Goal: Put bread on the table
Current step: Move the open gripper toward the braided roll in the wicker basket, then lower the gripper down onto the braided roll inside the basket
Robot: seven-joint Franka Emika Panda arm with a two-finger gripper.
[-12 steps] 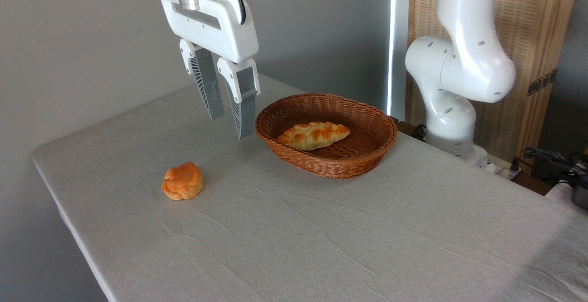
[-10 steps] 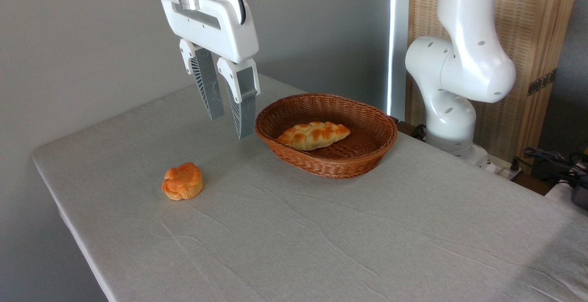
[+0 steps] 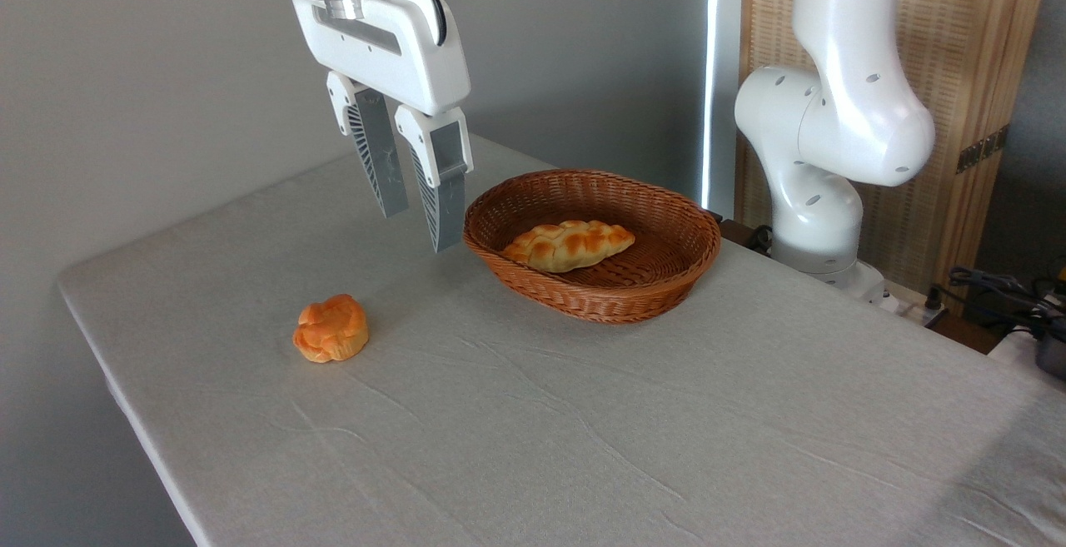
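Observation:
The bread (image 3: 570, 245), a long braided loaf with golden-brown bumps, lies inside the brown wicker basket (image 3: 658, 280) near the back of the table (image 3: 583, 430), which is covered in a light grey wrinkled cloth. My gripper (image 3: 420, 226) hangs above the table just left of the basket's rim. Its two grey fingers are open and hold nothing. It touches neither the bread nor the basket.
A small round orange bun (image 3: 331, 329) sits on the cloth at the left, below and in front of the gripper. The arm's white base (image 3: 820, 197) stands behind the basket on the right. Cables and dark items lie at the far right edge.
The gripper has hardly moved. The bread, basket and bun have not moved.

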